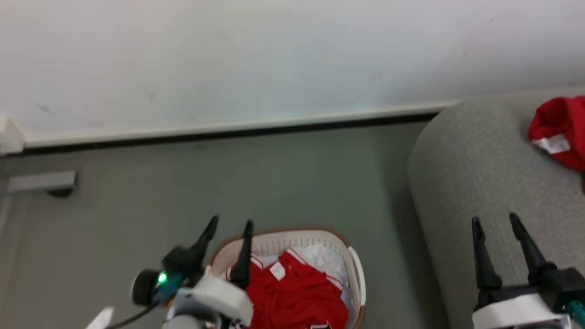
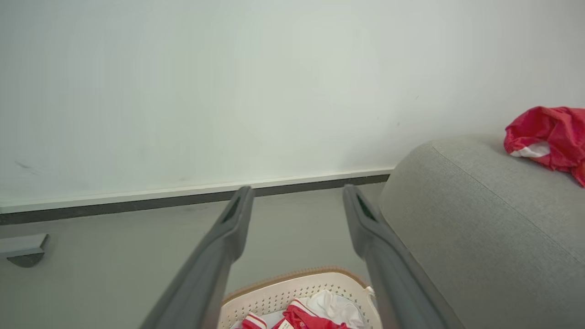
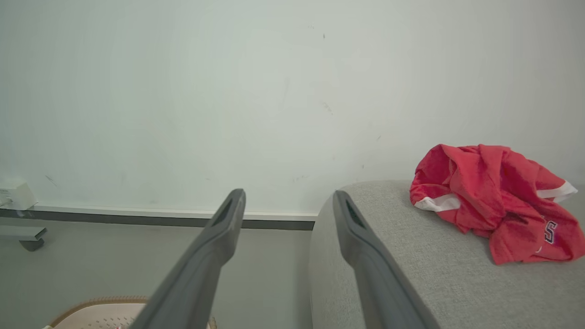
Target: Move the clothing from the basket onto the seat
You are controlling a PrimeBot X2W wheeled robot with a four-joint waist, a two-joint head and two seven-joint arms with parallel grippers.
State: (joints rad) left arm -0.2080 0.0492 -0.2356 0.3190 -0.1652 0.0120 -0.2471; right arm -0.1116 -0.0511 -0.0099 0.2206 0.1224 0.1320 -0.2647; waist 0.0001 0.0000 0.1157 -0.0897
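Red clothing (image 1: 297,292) with white trim lies bunched in the white basket (image 1: 354,269) on the floor, low in the head view; the basket (image 2: 274,297) and clothing (image 2: 301,317) also show in the left wrist view. Another red garment (image 1: 560,130) lies on the grey seat (image 1: 480,173) at the right, seen too as a crumpled garment (image 3: 493,201) on the seat (image 3: 411,274). My left gripper (image 1: 231,224) hangs open above the basket's left rim, empty. Over the seat's front edge my right gripper (image 1: 493,219) stands open and empty.
A white wall (image 1: 274,59) with a dark-edged skirting board (image 1: 228,130) runs behind. Grey floor (image 1: 251,183) lies between wall, basket and seat. A grey fixture (image 1: 43,183) sits low at the far left by the wall.
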